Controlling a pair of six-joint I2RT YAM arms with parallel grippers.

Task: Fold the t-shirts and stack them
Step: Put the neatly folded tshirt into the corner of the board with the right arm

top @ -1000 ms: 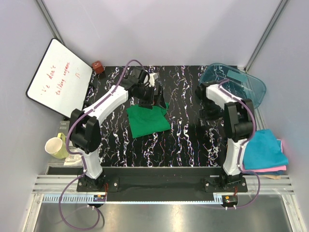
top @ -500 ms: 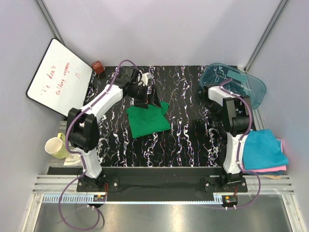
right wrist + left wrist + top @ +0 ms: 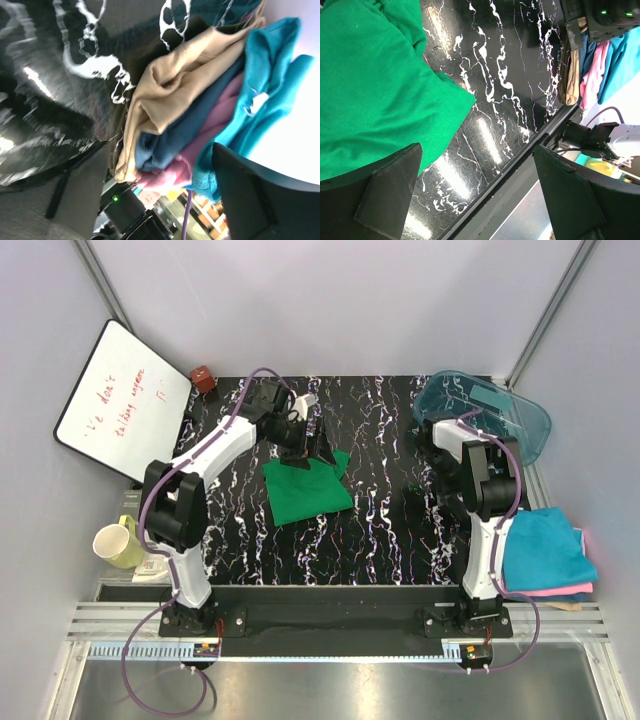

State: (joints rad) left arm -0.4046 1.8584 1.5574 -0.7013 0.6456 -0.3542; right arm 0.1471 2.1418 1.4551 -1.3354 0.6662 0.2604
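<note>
A bright green t-shirt lies folded on the black marbled table; it also fills the upper left of the left wrist view. My left gripper hovers at the shirt's far right edge, open and empty. A stack of folded t-shirts, teal-blue on top with pink and tan below, sits beside the table at the right. The right wrist view shows that stack side-on. My right gripper is tucked near the tub; both fingers show, set wide, holding nothing.
A clear teal plastic tub stands at the back right. A whiteboard leans at the left, with a small red object behind it and a yellow-green mug near the left arm's base. A metal rail runs along the near edge.
The right arm has folded back toward its base and turned its wrist toward the stack. The left gripper has shifted slightly at the shirt's far edge. The green shirt has not moved.
</note>
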